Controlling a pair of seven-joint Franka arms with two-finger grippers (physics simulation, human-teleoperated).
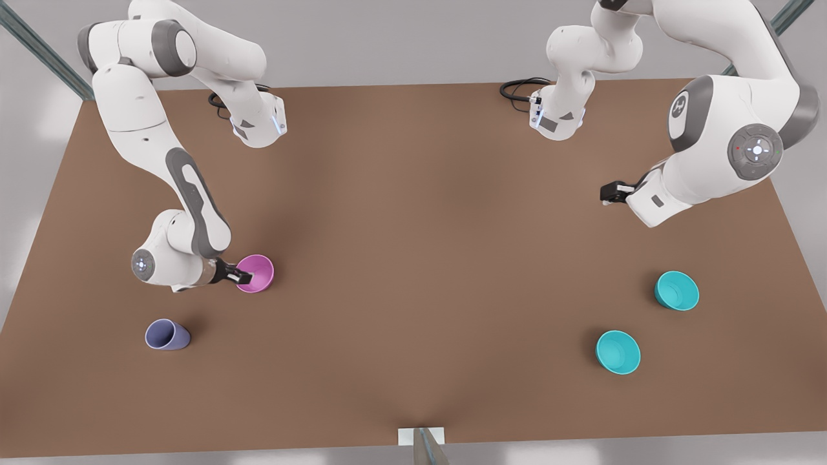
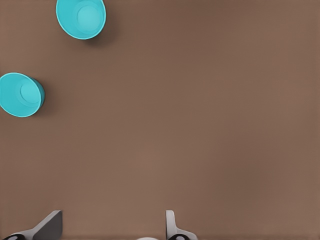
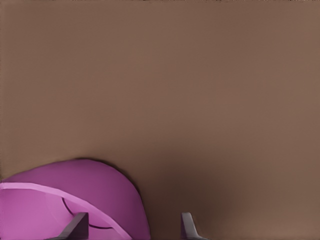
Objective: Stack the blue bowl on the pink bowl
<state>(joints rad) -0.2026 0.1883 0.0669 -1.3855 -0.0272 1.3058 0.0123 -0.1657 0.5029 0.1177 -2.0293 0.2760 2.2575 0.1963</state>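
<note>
right gripper [image 1: 244, 278] straddles pink bowl [image 1: 256, 272] rim; left gripper [image 1: 606, 194] waits.

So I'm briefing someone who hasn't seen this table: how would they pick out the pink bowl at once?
Start at the brown table and go to the front view's left side, where the right gripper reaches down, its fingers open astride the rim. The pink bowl sits there, the only pink thing. The lavender cup nearby is taller and tapered; both teal bowls lie far across.
</note>
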